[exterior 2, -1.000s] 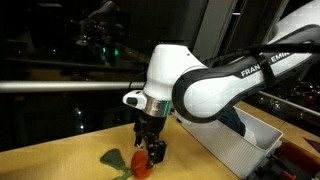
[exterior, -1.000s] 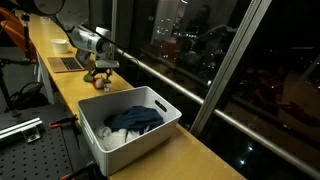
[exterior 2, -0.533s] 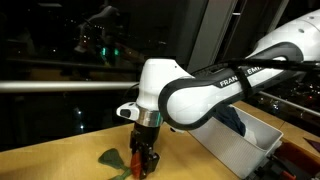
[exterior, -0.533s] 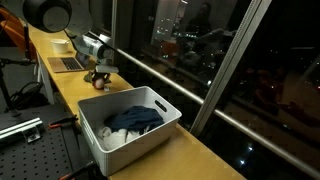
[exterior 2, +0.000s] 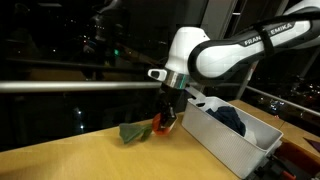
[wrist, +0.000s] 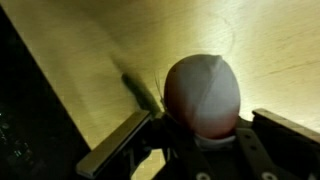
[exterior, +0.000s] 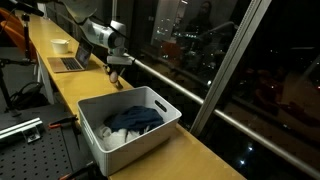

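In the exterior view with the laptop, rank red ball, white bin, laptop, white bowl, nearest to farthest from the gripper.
1. red ball, held by gripper
2. white bin, alongside
3. laptop, farther back
4. white bowl, beyond laptop

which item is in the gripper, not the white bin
The red ball with a green leaf, in the gripper beside the bin; the blue cloth and white cloth lie inside it.

The gripper [wrist: 204, 114] hides the red ball's [wrist: 203, 90] upper part.
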You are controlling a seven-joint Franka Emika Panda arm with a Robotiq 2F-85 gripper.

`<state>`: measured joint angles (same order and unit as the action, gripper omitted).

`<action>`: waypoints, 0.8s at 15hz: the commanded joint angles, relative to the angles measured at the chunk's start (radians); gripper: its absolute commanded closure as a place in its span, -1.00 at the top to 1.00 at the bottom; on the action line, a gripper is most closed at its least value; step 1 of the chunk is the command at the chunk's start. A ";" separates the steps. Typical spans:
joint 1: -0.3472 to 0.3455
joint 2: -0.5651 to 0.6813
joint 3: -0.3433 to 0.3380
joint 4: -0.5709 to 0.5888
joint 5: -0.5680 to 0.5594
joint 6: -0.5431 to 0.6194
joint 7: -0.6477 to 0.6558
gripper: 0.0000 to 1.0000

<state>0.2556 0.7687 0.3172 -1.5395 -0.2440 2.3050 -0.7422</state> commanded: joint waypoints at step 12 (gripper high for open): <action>-0.195 -0.750 -0.263 -0.598 -0.135 0.116 0.296 -0.89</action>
<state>0.1092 0.1648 0.0871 -2.0021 -0.3639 2.4190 -0.4438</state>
